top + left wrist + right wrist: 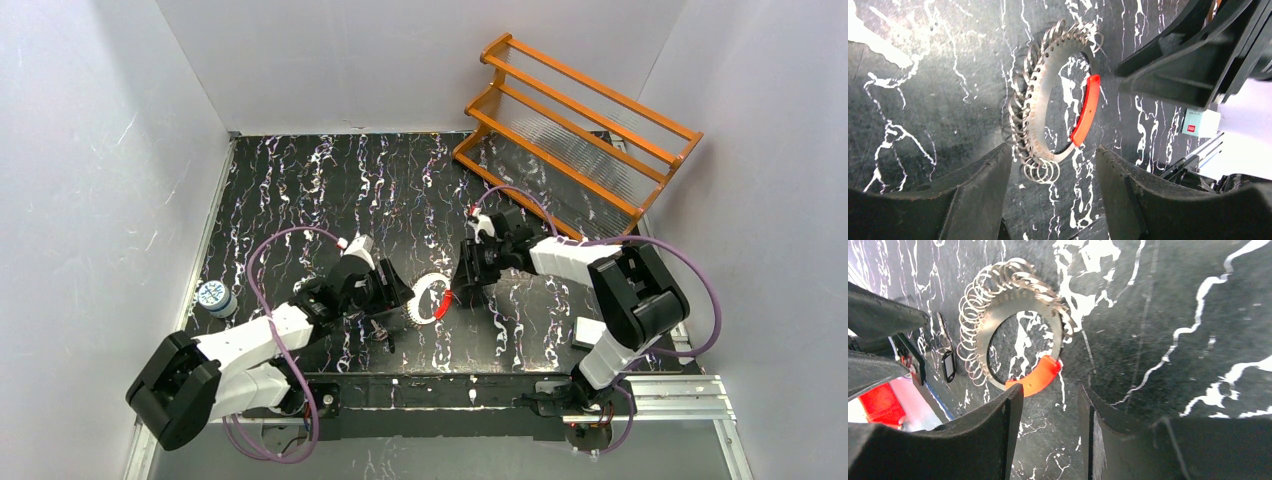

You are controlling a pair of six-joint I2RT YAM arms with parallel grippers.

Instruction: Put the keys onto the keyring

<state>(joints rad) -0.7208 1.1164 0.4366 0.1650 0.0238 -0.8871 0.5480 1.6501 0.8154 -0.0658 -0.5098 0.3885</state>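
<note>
The keyring (430,297) lies flat on the black marbled table between my two grippers. It is a flat silvery band hung with several small wire rings (1035,120), with a short red section (1086,107) on one side. My left gripper (1052,152) is open, and the keyring lies below and ahead of its fingertips, untouched. My right gripper (1049,392) is open too, right beside the red section (1035,380), with bare table between its fingers. A small key with a dark part (948,365) lies on the near side of the keyring (1018,305). Small key-like bits (381,331) lie near my left gripper (398,296).
An orange slatted rack (580,120) stands at the back right. A small blue-and-white round thing (213,297) sits at the table's left edge, and a small white box (588,332) at the right by my right arm. White walls close in the table.
</note>
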